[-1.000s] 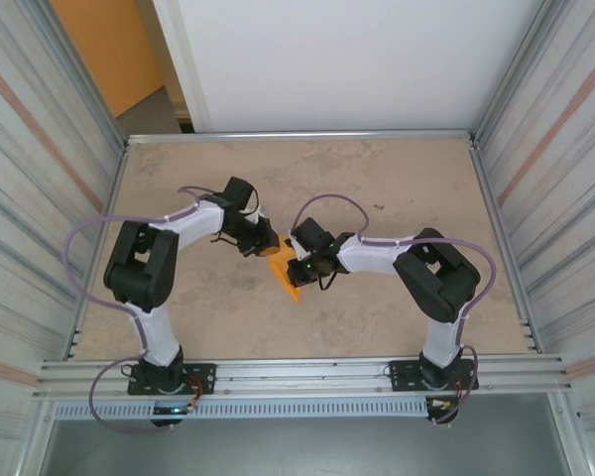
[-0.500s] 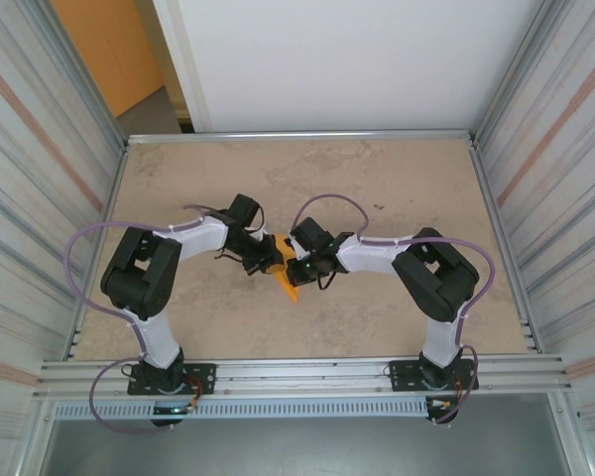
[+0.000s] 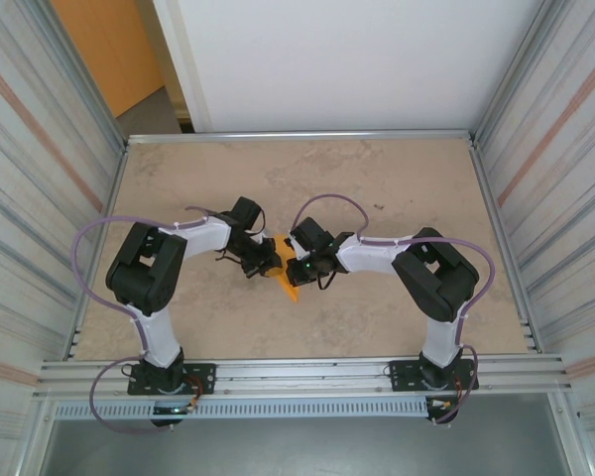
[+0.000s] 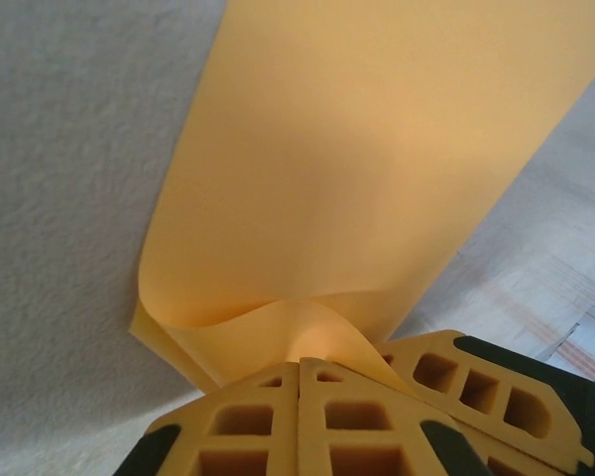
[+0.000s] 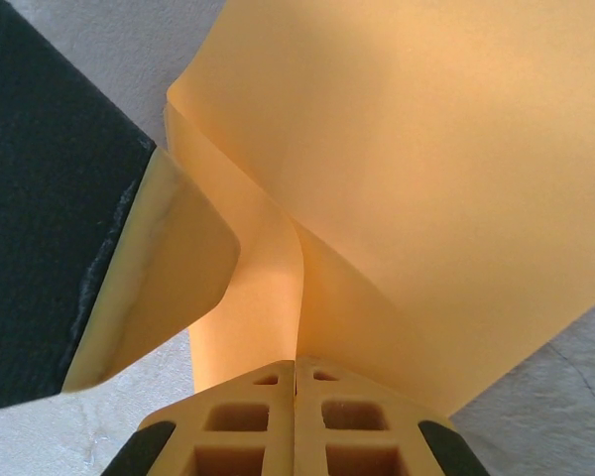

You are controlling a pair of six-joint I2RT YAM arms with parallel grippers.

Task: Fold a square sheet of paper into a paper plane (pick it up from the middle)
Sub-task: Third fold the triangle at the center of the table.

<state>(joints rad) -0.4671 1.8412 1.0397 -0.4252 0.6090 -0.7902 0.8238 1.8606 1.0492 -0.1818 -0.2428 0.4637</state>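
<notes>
The square sheet of paper [image 3: 291, 279] is bright orange and folded into a narrow piece whose point faces the near edge. It hangs just above the middle of the table, between the two grippers. My left gripper [image 3: 271, 262] is shut on its left side. In the left wrist view the paper [image 4: 377, 169] curls up from the closed fingertips of that gripper [image 4: 299, 365]. My right gripper [image 3: 296, 264] is shut on the right side. In the right wrist view a crease of the paper [image 5: 426, 169] runs down into that gripper's [image 5: 296, 362] closed tips. A left finger [image 5: 169, 268] presses close beside them.
The beige table [image 3: 397, 188] is bare around the arms, with a metal rail [image 3: 297, 135] along its back edge. Corrugated metal walls [image 3: 550, 169] stand on both sides. A white wall and an orange panel [image 3: 104, 50] lie behind. The two wrists nearly touch over the paper.
The left gripper has moved a little toward the near side and the right gripper, and its jaws have closed on the paper. The right arm has stayed in place.
</notes>
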